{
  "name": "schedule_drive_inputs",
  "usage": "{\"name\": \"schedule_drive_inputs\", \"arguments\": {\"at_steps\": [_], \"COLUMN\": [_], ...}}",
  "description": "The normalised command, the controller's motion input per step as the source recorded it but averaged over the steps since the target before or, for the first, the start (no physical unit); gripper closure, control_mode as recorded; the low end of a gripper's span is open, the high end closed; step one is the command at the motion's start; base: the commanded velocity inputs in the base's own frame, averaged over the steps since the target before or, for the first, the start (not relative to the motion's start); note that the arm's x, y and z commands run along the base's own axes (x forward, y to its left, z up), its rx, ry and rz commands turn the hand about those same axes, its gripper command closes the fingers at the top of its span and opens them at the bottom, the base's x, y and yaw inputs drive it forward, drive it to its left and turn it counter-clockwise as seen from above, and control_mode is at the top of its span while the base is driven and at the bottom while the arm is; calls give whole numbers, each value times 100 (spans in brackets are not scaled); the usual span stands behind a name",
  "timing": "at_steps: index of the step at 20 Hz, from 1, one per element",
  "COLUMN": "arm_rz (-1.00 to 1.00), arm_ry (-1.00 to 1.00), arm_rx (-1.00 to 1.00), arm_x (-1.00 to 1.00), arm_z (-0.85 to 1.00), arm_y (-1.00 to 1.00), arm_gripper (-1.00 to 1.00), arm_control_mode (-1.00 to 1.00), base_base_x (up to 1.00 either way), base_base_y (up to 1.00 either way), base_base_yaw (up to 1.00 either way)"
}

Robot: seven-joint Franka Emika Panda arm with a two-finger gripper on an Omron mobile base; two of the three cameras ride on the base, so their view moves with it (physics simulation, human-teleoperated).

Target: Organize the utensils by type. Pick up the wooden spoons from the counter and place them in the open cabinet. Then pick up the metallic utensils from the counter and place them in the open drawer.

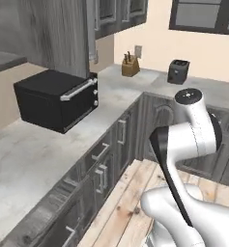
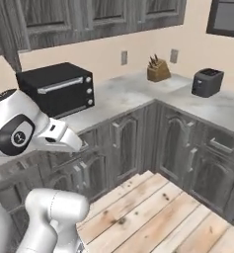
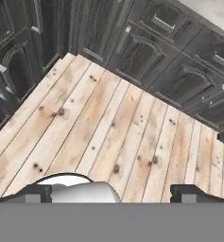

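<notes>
Above the plank floor (image 3: 118, 127) your arm was folded at the elbow, its claw (image 3: 111, 193) aimed down at the boards, jaws wide apart and empty. Beyond it, low cupboards (image 2: 133, 148) stood under the marbled surface (image 1: 29, 149), which carried a black oven (image 1: 55, 99), knife block (image 1: 130, 65) and toaster (image 1: 178, 71). You'd find no utensils visible there.

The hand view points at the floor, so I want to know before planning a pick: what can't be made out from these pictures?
- Gripper: in the hand view the frame's bottom edge cuts its body; the tips stand wide apart, holding nothing.
- Counter: the left base view's left and bottom edges cut it off.
- Wall cabinets: the right base view's top edge crops them.
</notes>
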Motion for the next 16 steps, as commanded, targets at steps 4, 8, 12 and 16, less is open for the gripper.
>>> {"name": "schedule_drive_inputs", "arguments": {"at_steps": [4,8,12,16], "arm_rz": [0,0,0,0], "arm_ry": [0,0,0,0], "arm_rx": [0,0,0,0], "arm_x": [0,0,0,0], "arm_z": [0,0,0,0], "arm_y": [0,0,0,0], "arm_gripper": [-100,-100,-100,-100], "arm_control_mode": [100,100,100,100], "base_base_x": [9,10,20,37], "base_base_y": [-2,-4,-3,0], "base_base_yaw": [-96,-95,-89,-79]}}
